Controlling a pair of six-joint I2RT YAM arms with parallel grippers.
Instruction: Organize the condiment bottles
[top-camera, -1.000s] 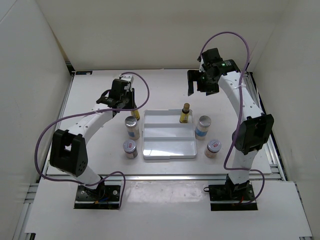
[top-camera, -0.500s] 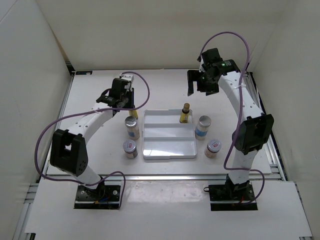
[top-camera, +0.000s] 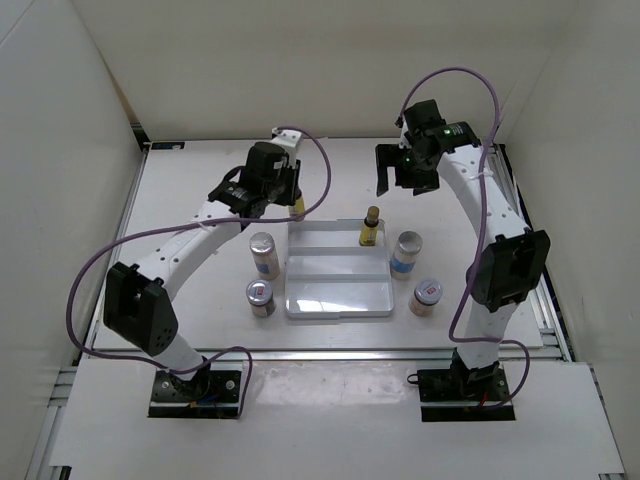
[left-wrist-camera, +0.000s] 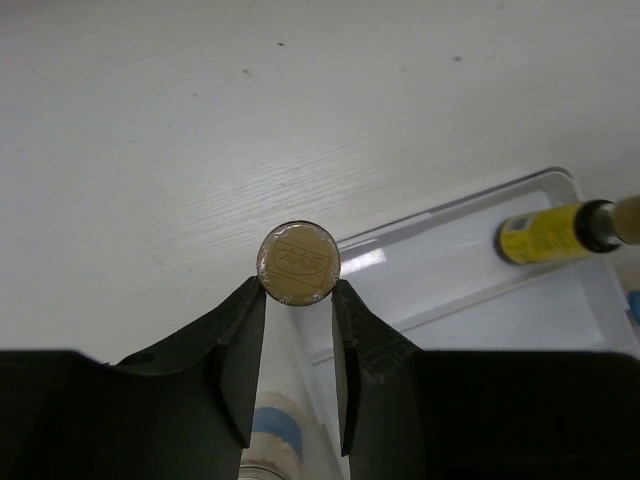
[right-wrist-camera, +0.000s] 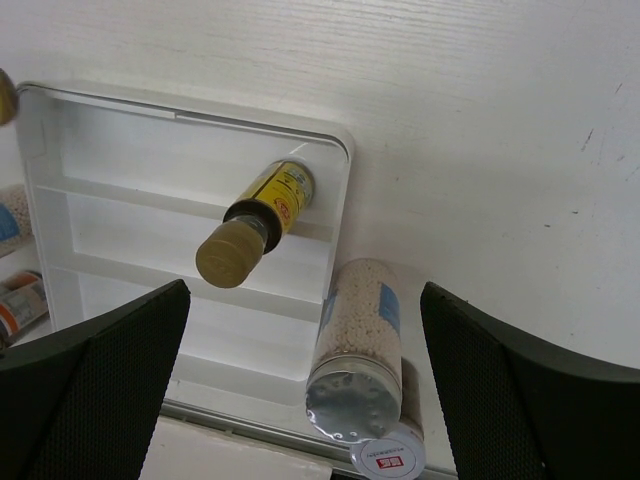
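My left gripper (left-wrist-camera: 298, 286) is shut on a slim yellow bottle, whose brown cap (left-wrist-camera: 298, 263) shows between the fingers. In the top view this gripper (top-camera: 282, 194) hangs by the back left corner of the white tray (top-camera: 337, 300). A second yellow bottle (top-camera: 370, 228) (right-wrist-camera: 262, 218) stands on the tray's back step. Two blue-labelled bottles (top-camera: 263, 252) (top-camera: 406, 250) and two short reddish jars (top-camera: 260, 296) (top-camera: 427, 295) stand on the table either side of the tray. My right gripper (top-camera: 404, 166) (right-wrist-camera: 305, 292) is open and empty, high above the tray's right end.
White walls close in the table (top-camera: 200, 190) on the left, back and right. The purple cables loop over both arms. The tray's front steps (right-wrist-camera: 180, 300) hold nothing.
My left gripper has finished shutting on the yellow bottle and lifted it, moving slightly rightward, by the tray's back left corner. The right arm has barely moved.
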